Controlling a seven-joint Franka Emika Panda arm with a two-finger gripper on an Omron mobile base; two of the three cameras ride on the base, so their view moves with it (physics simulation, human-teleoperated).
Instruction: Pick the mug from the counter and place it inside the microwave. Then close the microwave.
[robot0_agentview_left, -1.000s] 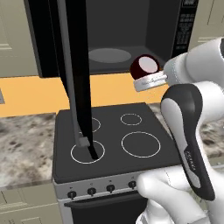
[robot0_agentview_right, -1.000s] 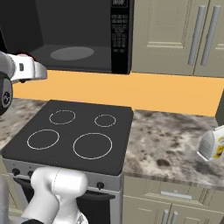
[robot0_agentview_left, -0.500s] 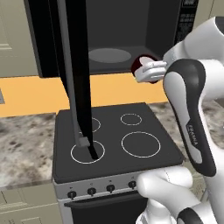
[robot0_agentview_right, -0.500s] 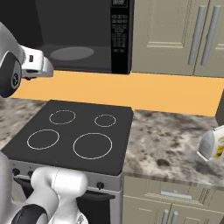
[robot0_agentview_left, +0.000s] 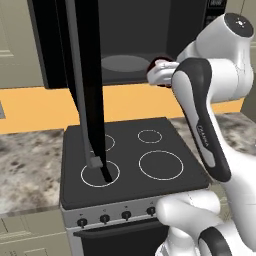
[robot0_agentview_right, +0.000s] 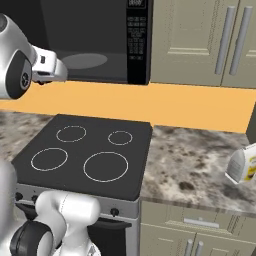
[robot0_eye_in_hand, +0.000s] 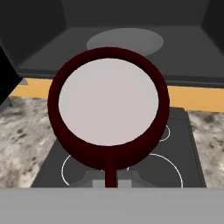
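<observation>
Gripper (robot0_eye_in_hand: 111, 183) clamped on mug (robot0_eye_in_hand: 108, 109), mouth facing camera, before open microwave (robot0_eye_in_hand: 131, 52)

Flat even rendered light, no clear source. Microwave (robot0_agentview_left: 130, 45) interior dim. Faint shading on stove (robot0_agentview_right: 85, 155). No glare. Soft, low-res edges.

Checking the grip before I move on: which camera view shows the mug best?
The hand view: the mug faces the camera, maroon rim and pale interior whole, handle toward the gripper, microwave cavity behind. The left base view catches a dark red sliver past the wrist. In the right base view I cannot make it out.
</observation>
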